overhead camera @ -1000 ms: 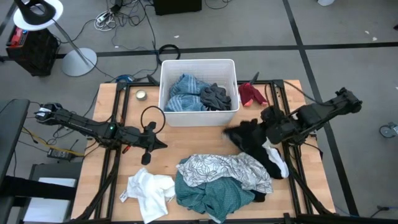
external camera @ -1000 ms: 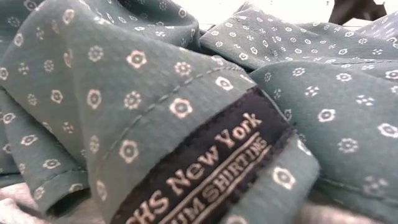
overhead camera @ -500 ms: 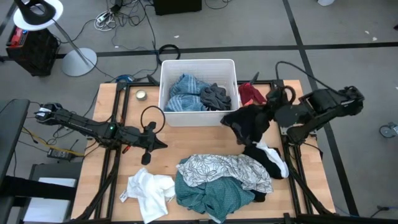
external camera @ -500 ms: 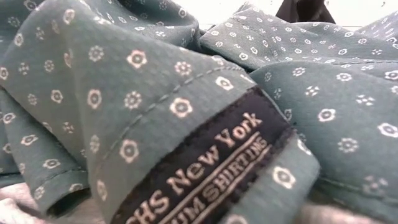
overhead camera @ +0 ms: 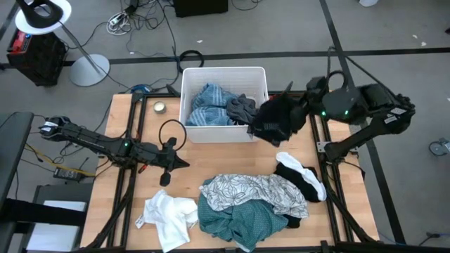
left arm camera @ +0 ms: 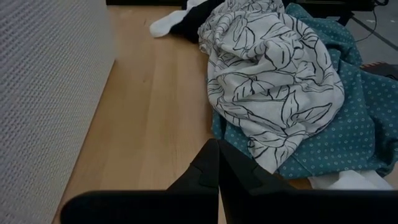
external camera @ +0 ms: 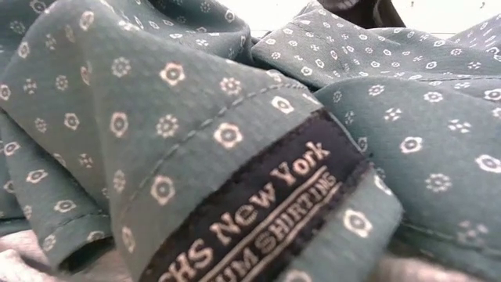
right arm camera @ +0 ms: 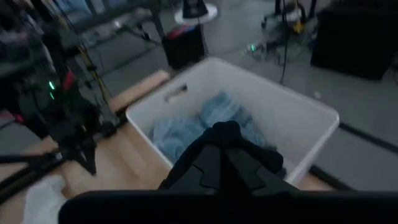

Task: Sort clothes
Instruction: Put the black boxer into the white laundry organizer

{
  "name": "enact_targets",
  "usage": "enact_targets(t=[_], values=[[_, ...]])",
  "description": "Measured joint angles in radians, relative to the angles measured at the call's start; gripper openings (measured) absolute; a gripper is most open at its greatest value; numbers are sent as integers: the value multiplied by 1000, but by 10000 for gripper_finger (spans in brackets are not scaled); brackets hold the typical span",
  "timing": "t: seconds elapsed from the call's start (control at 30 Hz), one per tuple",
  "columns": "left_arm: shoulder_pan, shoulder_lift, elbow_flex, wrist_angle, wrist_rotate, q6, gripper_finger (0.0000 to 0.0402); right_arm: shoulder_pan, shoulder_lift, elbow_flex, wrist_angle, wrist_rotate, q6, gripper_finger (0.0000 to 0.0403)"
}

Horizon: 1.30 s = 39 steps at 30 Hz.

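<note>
The right gripper [overhead camera: 294,112] has swung up and across from the counter's right side toward the white bin [overhead camera: 188,90], and the black garment [overhead camera: 276,119] has come up off the counter with it; it now hangs from the pinching jaws at the bin's right wall, partly over the rim.

Left to right now. The left gripper [overhead camera: 167,163] lies low over the counter [overhead camera: 218,158] in front of the bin, jaws pressed together and holding nothing. Below it, at the front edge, the plain white garment [overhead camera: 166,216] lies crumpled. Beside that sits the main heap: the white leaf-print garment [overhead camera: 253,191] draped on top of the teal shirt [overhead camera: 239,219], the two touching. The left wrist view shows that same leaf print [left arm camera: 267,81] overlapping the teal cloth [left arm camera: 354,124], and the low view is filled by the teal shirt's patterned folds and its dark label [external camera: 258,211].

Inside the bin, the light blue garment [overhead camera: 208,105] lies on the left with a dark grey piece [overhead camera: 241,107] at its right. Further right on the counter, a black-and-white garment [overhead camera: 304,174] lies against the main heap, and the red garment [overhead camera: 285,102] peeks out behind the hanging black one.
</note>
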Motion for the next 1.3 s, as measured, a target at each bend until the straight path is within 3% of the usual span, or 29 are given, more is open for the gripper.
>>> enact_targets(t=[0.27, 0.77, 1.1, 1.3], values=[[0, 0, 0, 1, -11, 0, 4, -67, 25, 65, 214, -19, -226, 0], [0, 0, 0, 3, -24, -1, 4, -306, 94, 96, 619, -273, -409, 0], [0, 0, 0, 1, -24, 0, 4, -459, 221, 96, 698, -419, -410, 0], [0, 0, 0, 1, -24, 0, 4, -534, 295, 96, 612, -447, -392, 0]])
